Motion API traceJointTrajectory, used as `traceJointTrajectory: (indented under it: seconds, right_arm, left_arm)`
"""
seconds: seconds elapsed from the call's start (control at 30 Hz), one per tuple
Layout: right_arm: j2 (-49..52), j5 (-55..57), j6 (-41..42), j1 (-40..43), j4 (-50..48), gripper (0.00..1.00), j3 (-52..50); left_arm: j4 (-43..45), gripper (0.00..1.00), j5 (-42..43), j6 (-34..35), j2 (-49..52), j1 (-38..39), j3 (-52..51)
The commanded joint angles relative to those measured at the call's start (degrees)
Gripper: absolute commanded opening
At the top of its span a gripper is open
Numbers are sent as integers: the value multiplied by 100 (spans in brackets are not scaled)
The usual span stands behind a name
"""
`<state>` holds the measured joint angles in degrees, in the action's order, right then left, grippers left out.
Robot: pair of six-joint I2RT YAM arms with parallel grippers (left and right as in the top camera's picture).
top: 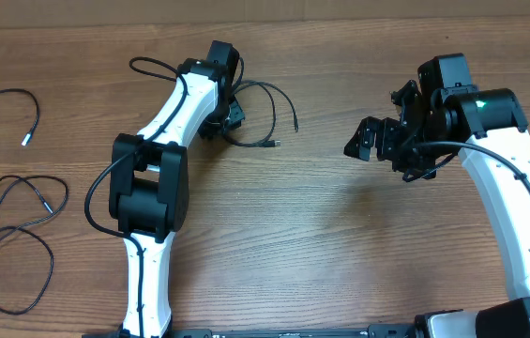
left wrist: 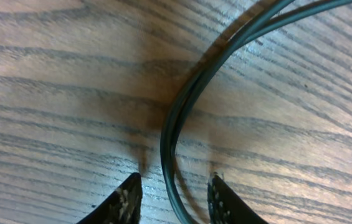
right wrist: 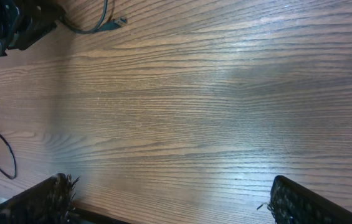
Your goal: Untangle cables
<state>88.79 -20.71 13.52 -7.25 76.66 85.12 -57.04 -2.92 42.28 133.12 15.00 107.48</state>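
Brown wood-grain table (top: 321,235) is lying under the left gripper (left wrist: 176,180), whose half-open jaws are straddling thin black looped cables (left wrist: 169,140) without clamping them, while well to its right the right gripper (right wrist: 172,186) is gaping wide, holding nothing.

There is wide open room on the brown wooden table (top: 330,253) between the white left arm (top: 166,117) and white right arm (top: 518,202). Over left, thin black cable loops (top: 21,225) lie in the way.
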Motion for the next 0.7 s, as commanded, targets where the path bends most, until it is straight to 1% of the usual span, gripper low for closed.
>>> traceJointTrajectory:
  seconds: [0.0,0.07,0.17,0.27,0.33,0.37,0.4,0.53,0.67]
  right_arm:
    - [44,33,-4,-20,4,100,59]
    - [44,33,-2,-20,2,100,59]
    - [44,33,-2,-20,-2,100,59]
    - [44,33,-4,-20,0,100,59]
    - [44,33,-4,-20,0,100,59]
    - [44,33,-2,-20,0,100,59]
    - [44,33,-2,-20,-2,100,59]
    - [44,35,-4,-20,-4,100,59]
    - [44,33,-4,-20,2,100,59]
  left_arm:
    - [70,36,-179,61,66,-15,-136]
    - [85,35,-177,61,66,-15,-205]
    - [127,27,-177,59,66,-15,-315]
    - [140,22,-177,59,66,-15,-361]
    - [140,9,-177,57,66,-15,-361]
    - [138,5,-177,33,66,-15,-361]
    - [70,4,-186,-144,35,-35,-341]
    - [33,4,-197,-136,-251,-168,-260]
    - [52,4,-201,-142,-920,-520,-44]
